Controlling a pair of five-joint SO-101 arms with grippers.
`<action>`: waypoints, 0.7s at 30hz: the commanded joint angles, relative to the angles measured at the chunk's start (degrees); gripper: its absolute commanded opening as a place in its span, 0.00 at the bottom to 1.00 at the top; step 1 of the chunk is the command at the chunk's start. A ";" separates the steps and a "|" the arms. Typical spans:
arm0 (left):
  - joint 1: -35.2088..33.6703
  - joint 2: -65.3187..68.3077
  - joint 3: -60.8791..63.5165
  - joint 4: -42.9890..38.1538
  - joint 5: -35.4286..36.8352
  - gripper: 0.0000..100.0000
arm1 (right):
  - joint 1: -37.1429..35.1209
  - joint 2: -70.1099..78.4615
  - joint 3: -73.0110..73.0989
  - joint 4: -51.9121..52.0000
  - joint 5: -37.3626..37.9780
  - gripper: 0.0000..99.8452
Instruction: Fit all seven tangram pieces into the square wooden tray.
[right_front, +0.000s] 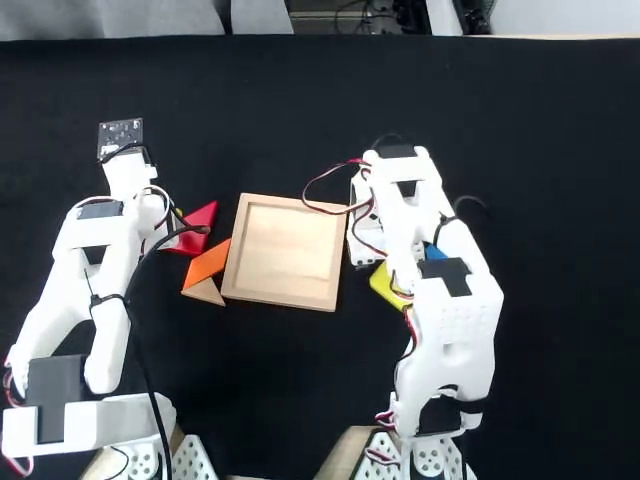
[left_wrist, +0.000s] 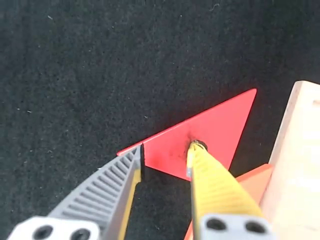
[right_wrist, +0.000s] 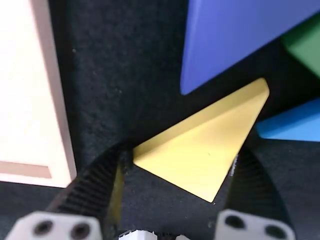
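The square wooden tray (right_front: 285, 252) lies bare at the table's middle. On its left lie a red triangle (right_front: 200, 222), an orange piece (right_front: 207, 265) and a tan triangle (right_front: 205, 292). My left gripper (left_wrist: 167, 150) is open over the red triangle (left_wrist: 205, 130): the yellow fingertip (left_wrist: 195, 147) rests on its top face and the grey one stands at its corner. To the right of the tray, my right gripper (right_wrist: 182, 160) is open and straddles a yellow triangle (right_wrist: 200, 150) that lies flat, one black finger close on each side.
A large dark blue piece (right_wrist: 240, 35), a green piece (right_wrist: 305, 47) and a light blue piece (right_wrist: 292, 125) crowd beside the yellow triangle. The tray's wall (right_wrist: 30, 90) stands a short gap away. The orange piece (left_wrist: 255, 182) lies between the red triangle and the tray (left_wrist: 300, 165).
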 joint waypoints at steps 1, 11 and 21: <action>-0.13 -0.70 -1.89 -0.79 0.53 0.16 | 0.09 -4.09 -0.92 0.62 1.67 0.22; -0.13 -0.70 -1.89 -0.79 0.53 0.16 | -0.18 -23.60 6.02 -0.35 15.30 0.22; -0.66 -0.79 -2.07 -0.79 0.53 0.16 | -5.71 -38.20 13.93 -3.52 24.53 0.22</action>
